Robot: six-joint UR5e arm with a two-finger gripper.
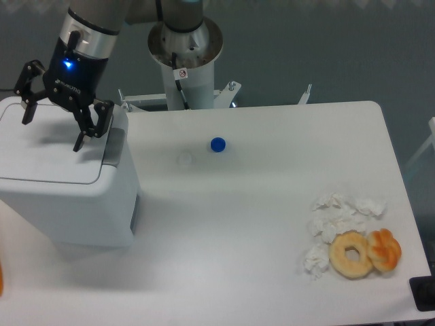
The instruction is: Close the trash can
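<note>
2 black fingers of the gripper (52,134) are spread wide apart in the upper left of the frame, holding nothing, their tips hanging just over the flat lid of the trash can (64,193). A blue light glows on the gripper's body. This white boxy bin stands at the left edge of the white table (272,224), its lid lying flat and shut, with a grey latch tab (114,145) on its right rim, just beside the right fingertip. Near the table's upper middle sits 1 small blue cap (217,144), with a faint clear cap (184,159) to its lower left. At the lower right lie crumpled white tissues (336,210), touching a ring doughnut (351,254) and an orange pastry (385,249) beside it.
</note>
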